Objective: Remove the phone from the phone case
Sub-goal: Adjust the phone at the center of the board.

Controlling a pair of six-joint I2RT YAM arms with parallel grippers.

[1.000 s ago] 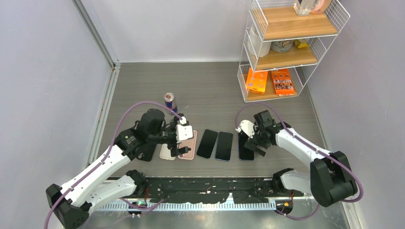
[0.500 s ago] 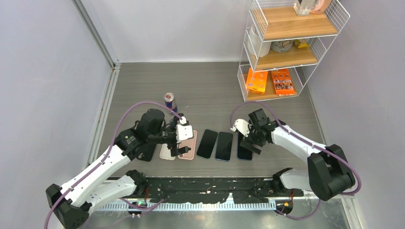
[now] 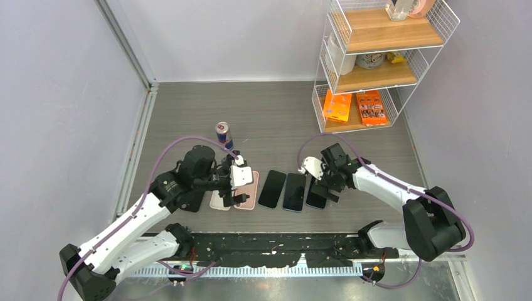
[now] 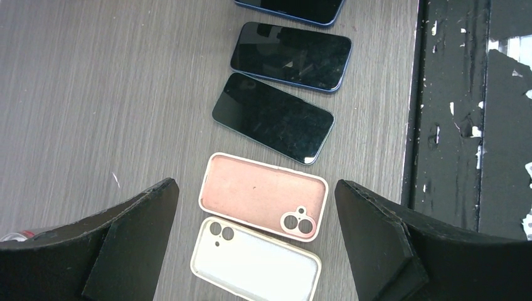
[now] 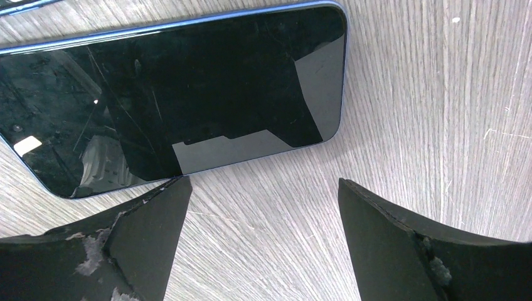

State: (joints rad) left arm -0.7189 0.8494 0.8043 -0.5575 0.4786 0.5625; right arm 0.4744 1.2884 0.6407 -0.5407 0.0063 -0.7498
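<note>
Top view. Shows a grey wood-grain table (image 3: 270,106) with three dark phones face up in a row near its middle: left phone (image 3: 272,189), middle phone (image 3: 294,192), right phone (image 3: 313,202). Places an empty pink case (image 3: 250,191) and a white case (image 3: 218,202) just left of that row. Sets the left gripper (image 3: 238,184) over the pink case, jaws wide apart, holding nothing. Sets the right gripper (image 3: 322,185) over the right phone, jaws likewise apart. Includes a can (image 3: 224,133) farther back and a wire shelf (image 3: 376,63) in the far right corner.

Left wrist view. Looks down between spread left fingers (image 4: 125,244) onto the pink case, inside up, with the white case just beside it.

Right wrist view. Looks past parted right fingers (image 5: 401,244) at the right phone: flat on the table, screen up, blue rim, not gripped.
</note>
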